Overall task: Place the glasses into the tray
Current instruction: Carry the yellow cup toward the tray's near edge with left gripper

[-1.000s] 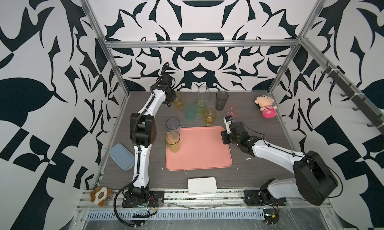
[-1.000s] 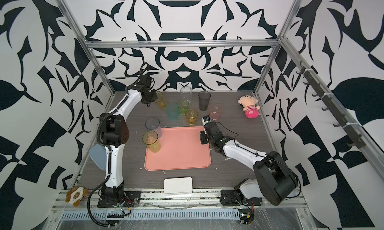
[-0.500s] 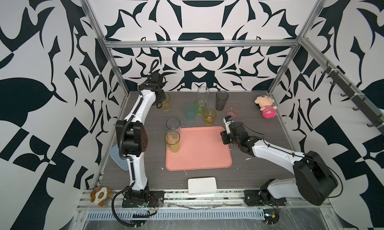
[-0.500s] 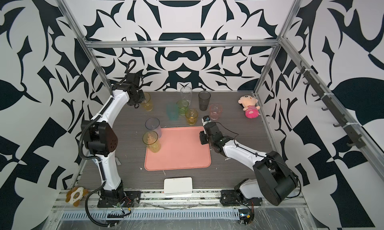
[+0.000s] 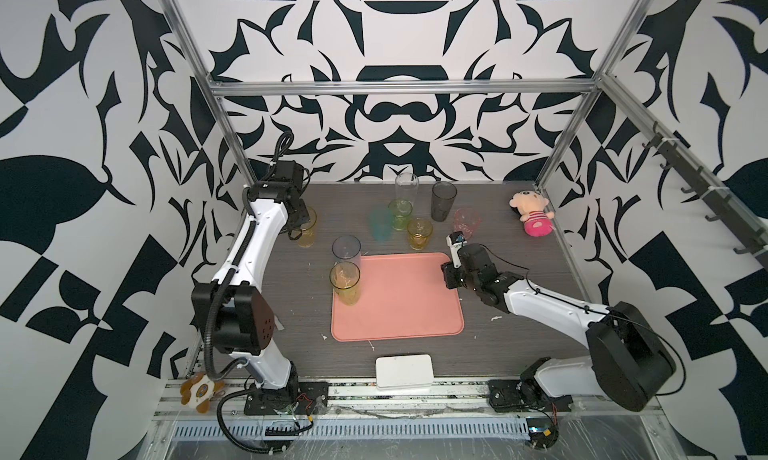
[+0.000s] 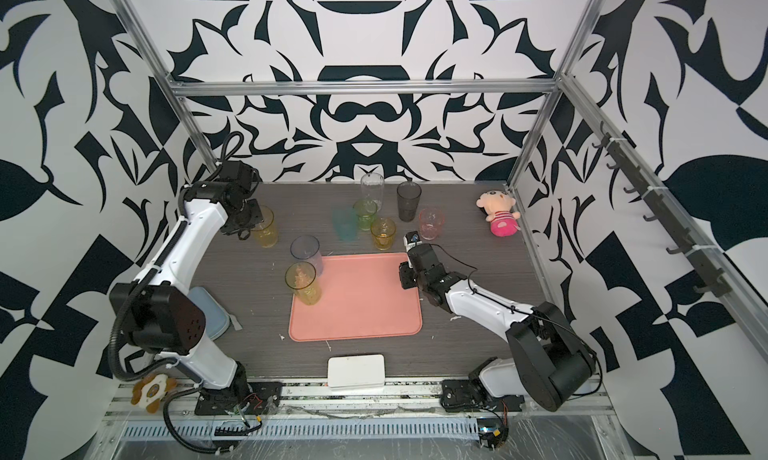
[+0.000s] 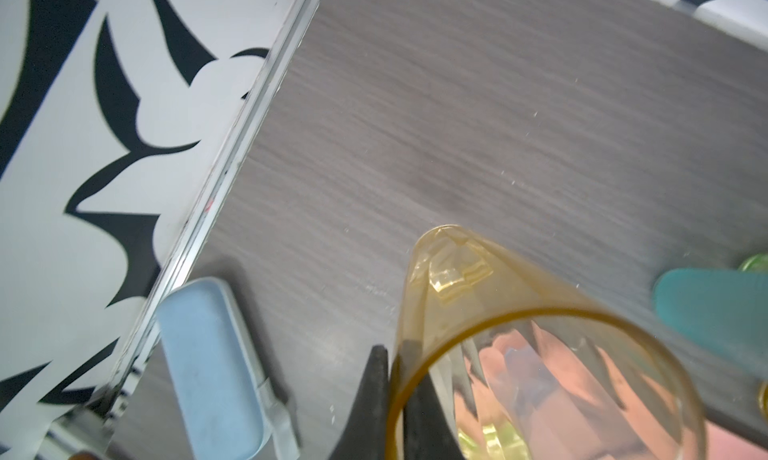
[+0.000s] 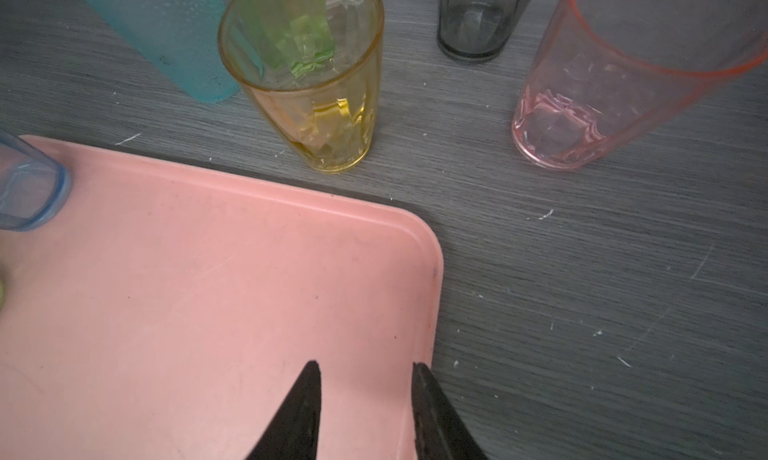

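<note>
My left gripper (image 5: 297, 224) (image 7: 395, 381) is shut on the rim of a tall amber glass (image 5: 307, 232) (image 7: 490, 312), one finger inside and one outside, near the back left of the table. The salmon-pink tray (image 5: 399, 312) (image 6: 357, 316) (image 8: 208, 291) lies mid-table. A yellow-green glass (image 5: 345, 283) stands at its left edge, and a blue-grey glass (image 5: 346, 252) (image 8: 29, 191) on its far left corner. My right gripper (image 5: 451, 277) (image 8: 365, 364) is open over the tray's right rim, holding nothing. Behind the tray stand clear (image 5: 406, 191), smoky grey (image 5: 444, 202), green (image 5: 400, 214), teal (image 5: 380, 225), short amber (image 5: 419, 234) (image 8: 307, 83) and pink (image 5: 466, 223) (image 8: 602, 96) glasses.
A pink plush doll (image 5: 534, 214) lies at the back right. A small white box (image 5: 404, 372) sits at the front edge. A light blue lid (image 6: 210, 312) (image 7: 212, 366) lies by the left wall, under my left arm. A small toy (image 5: 199, 391) rests on the front left rail.
My left arm has swung left and toward the front, carrying the tall amber glass away from the cluster of glasses. The right arm has not moved.
</note>
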Robot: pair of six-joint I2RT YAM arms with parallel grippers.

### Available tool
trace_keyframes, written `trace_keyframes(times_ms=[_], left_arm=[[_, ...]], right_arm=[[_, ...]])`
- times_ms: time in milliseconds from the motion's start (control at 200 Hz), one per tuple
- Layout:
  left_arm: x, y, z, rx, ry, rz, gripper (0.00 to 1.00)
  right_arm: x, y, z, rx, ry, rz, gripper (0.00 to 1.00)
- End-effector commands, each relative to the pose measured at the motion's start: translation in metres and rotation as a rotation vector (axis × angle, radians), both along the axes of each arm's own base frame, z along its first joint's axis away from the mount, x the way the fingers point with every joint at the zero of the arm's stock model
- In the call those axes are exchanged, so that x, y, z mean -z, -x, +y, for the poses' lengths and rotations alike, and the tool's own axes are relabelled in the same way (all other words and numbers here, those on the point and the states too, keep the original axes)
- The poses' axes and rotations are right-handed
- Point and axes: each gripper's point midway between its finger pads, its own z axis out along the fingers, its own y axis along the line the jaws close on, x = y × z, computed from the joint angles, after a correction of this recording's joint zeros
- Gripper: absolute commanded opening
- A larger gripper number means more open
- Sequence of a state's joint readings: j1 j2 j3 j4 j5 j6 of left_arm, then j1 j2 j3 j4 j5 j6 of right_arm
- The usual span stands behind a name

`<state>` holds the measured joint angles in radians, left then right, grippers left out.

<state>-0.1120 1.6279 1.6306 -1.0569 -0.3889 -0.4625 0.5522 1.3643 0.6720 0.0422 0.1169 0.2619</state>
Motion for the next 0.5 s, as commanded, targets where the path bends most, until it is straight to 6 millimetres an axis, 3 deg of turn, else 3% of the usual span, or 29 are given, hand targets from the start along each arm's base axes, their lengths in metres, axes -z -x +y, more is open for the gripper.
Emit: trace_keyframes(times_ms=[0,495], left_arm=[[-0.003,0.034,0.008,-0.015,-0.021,0.055,0.0],[-0.001,0.129,0.007,-0.015,0.043,0.159,0.0]], right_arm=[[-0.016,-0.006,0.005,-0.004,-0.015,-0.046,0.4],[-0.016,-0.004,0.003,-0.001,-0.01,-0.045,0.4]])
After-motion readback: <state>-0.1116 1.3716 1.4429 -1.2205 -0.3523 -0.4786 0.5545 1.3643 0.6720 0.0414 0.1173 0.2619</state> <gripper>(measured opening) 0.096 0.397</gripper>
